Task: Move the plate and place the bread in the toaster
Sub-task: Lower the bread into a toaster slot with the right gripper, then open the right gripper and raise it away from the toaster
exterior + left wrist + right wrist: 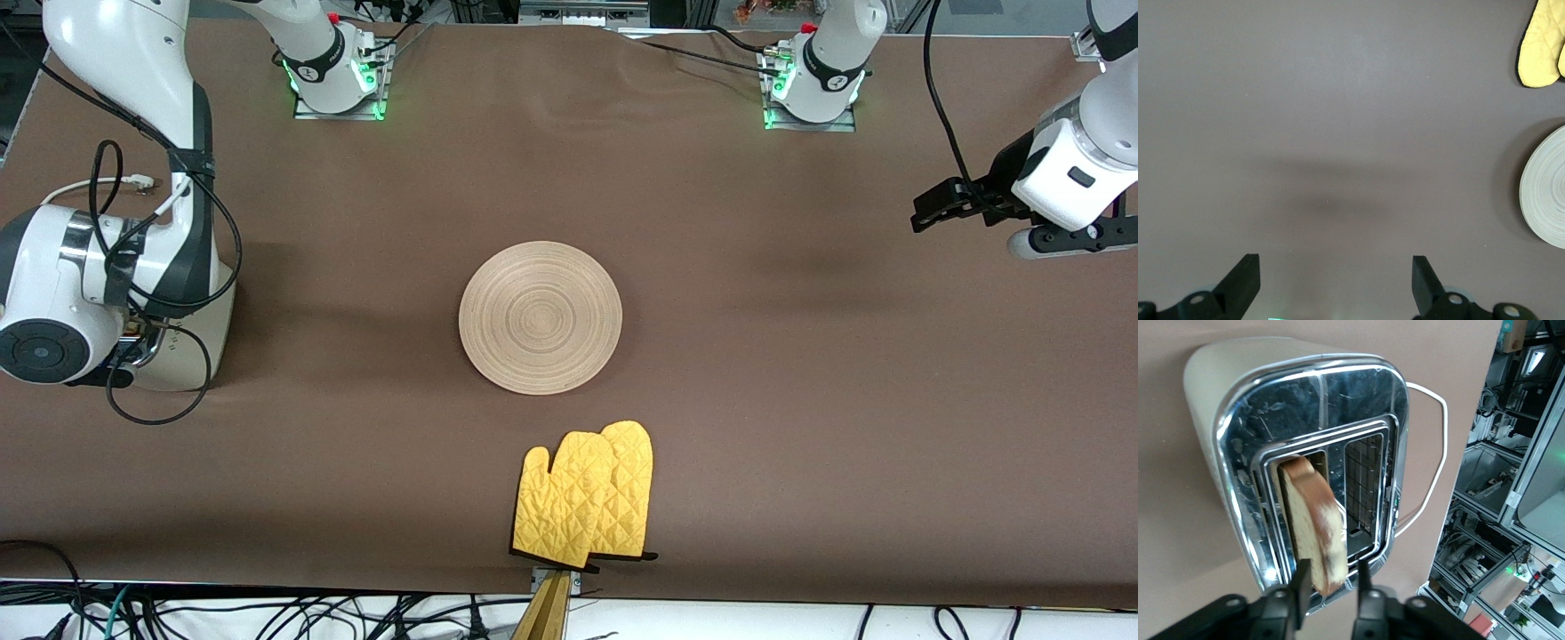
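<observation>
- The right tool (1329,583) is hanging directly over the toaster (1225,393), which is standing at the right arm's end of the desk (800,356); in the front view the arm's white body is covering only part of it.
- The fingers (1300,577) of the right tool are standing on either side of the bread (1315,527), just beside its upper corner; whether they are gripping the slice or standing a little apart from it cannot be told.
- The bread is sitting partway down in one of the toaster's two slots, leaning tilted against the chrome rim, with its brown crust and upper part sticking out.
- A white power cord (1431,453) is looping out from the toaster's side.
- The plate (540,317) is lying flat near the middle of the desk, with nothing on it.
- A pair of yellow quilted oven mitts (587,498) is lying nearer to the front camera than the plate, at the desk's edge.
- The left tool (1335,287) is waiting above bare desk toward the left arm's end, well apart from the plate, its fingers spread wide and holding nothing.
- No brand name, label or readable writing is showing on the toaster, the plate or the mitts.
</observation>
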You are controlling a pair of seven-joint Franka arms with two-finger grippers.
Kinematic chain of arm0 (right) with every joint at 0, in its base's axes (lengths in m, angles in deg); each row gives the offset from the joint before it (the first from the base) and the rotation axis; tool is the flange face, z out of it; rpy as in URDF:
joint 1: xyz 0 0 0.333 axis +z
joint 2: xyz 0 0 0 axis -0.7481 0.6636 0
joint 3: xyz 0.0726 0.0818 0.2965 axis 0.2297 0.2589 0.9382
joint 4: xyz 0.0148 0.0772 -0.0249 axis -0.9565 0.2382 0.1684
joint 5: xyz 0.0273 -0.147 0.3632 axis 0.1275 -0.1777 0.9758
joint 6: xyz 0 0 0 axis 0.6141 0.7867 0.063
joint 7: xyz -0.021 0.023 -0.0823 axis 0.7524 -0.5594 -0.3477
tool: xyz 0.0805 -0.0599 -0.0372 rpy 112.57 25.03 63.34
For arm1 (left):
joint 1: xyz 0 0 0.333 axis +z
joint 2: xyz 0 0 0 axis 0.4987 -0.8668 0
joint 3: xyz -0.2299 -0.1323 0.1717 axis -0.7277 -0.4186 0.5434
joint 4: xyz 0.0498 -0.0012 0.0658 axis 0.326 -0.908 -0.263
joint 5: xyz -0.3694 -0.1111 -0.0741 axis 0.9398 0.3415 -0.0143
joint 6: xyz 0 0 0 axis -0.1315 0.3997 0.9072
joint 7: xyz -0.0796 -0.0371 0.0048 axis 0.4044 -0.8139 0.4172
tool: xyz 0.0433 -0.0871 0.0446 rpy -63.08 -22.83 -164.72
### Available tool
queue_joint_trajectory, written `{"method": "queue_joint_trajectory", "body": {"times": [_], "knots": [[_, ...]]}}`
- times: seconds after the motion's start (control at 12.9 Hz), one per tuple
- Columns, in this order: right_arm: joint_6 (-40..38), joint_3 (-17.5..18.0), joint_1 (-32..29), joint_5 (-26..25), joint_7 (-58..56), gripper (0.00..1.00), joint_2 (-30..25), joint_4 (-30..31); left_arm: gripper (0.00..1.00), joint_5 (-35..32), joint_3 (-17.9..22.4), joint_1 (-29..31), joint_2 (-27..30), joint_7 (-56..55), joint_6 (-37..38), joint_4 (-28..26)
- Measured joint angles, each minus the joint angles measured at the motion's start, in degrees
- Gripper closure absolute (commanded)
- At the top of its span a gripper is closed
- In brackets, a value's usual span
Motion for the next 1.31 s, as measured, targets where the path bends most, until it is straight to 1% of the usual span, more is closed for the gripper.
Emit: {"method": "queue_joint_trajectory", "body": {"times": [0.15, 0.31, 0.54, 0.7, 0.77, 1.01, 1.16, 1.31], "knots": [[0.05, -0.13, 0.02, 0.97, -2.02, 0.00, -0.73, -0.96, 0.00, 0.00, 0.00, 0.00, 0.00, 0.00, 0.00, -0.01], [-1.30, -0.41, 0.05, 1.14, -4.86, 0.00, -2.17, -3.70, 0.00, 0.00, 0.00, 0.01, 0.00, 0.00, 0.00, -0.04], [-6.92, -0.31, 1.63, 2.57, -7.26, 0.00, -8.03, -7.12, 0.00, 0.00, 0.02, 0.02, 0.00, 0.00, 0.00, -0.09], [-9.49, -0.12, 4.66, 4.29, -7.29, 0.00, -12.11, -7.30, 0.00, 0.00, 0.05, 0.02, 0.00, 0.00, 0.00, -0.10], [-10.12, 0.02, 6.00, 5.51, -7.29, 0.00, -13.23, -7.27, 0.00, 0.00, 0.05, 0.02, 0.00, 0.00, 0.00, -0.10], [-10.48, 0.13, 8.43, 10.28, -7.27, 0.00, -13.21, -6.89, 0.00, 0.00, 0.07, 0.03, 0.00, 0.00, 0.00, -0.12], [-10.57, 0.05, 8.30, 11.99, -7.27, 0.00, -13.13, -6.59, 0.00, 0.00, 0.08, 0.02, 0.00, 0.00, 0.00, -0.19], [-10.77, 0.00, 8.19, 14.94, -7.27, 0.00, -13.25, -6.57, 0.00, 0.00, 0.08, 0.02, 0.00, 0.00, 0.00, -0.24]]}}
